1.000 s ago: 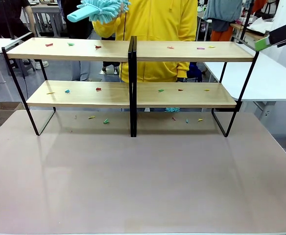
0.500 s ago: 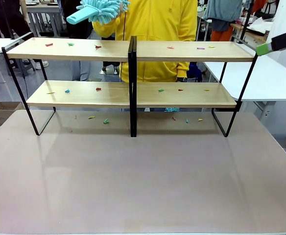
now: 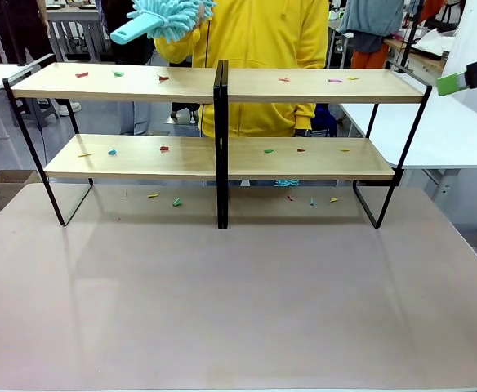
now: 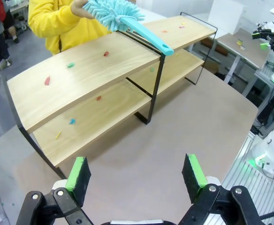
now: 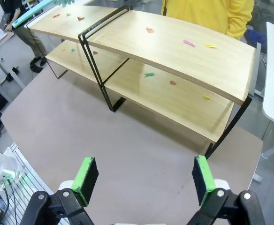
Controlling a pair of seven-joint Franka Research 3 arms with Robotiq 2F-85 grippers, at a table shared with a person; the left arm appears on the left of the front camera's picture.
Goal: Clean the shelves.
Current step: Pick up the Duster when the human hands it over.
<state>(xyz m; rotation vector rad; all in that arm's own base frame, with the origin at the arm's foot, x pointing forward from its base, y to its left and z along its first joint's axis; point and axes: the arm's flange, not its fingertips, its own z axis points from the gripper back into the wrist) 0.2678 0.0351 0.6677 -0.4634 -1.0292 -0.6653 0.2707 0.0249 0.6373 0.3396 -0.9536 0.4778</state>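
The shelves (image 3: 140,82) stand across the far half of the table, two joined racks with light wooden boards on black frames, also seen from the left wrist (image 4: 85,70) and the right wrist (image 5: 174,47). Small coloured scraps (image 3: 163,149) lie on both tiers and on the table beneath. A person in yellow holds a turquoise fluffy duster (image 3: 167,16) above the left rack's top board (image 4: 123,14). My left gripper (image 4: 136,173) hangs open high above the table's left side. My right gripper (image 5: 146,180) is open too, high at the right; one green pad (image 3: 449,82) shows at the front view's right edge.
The brown table top (image 3: 238,294) in front of the shelves is bare. White tables (image 3: 459,131) stand to the right and left. A cardboard box (image 3: 6,186) sits on the floor at the left. Other people stand in the background.
My right gripper has drifted further right at the picture's edge. The duster has hardly shifted.
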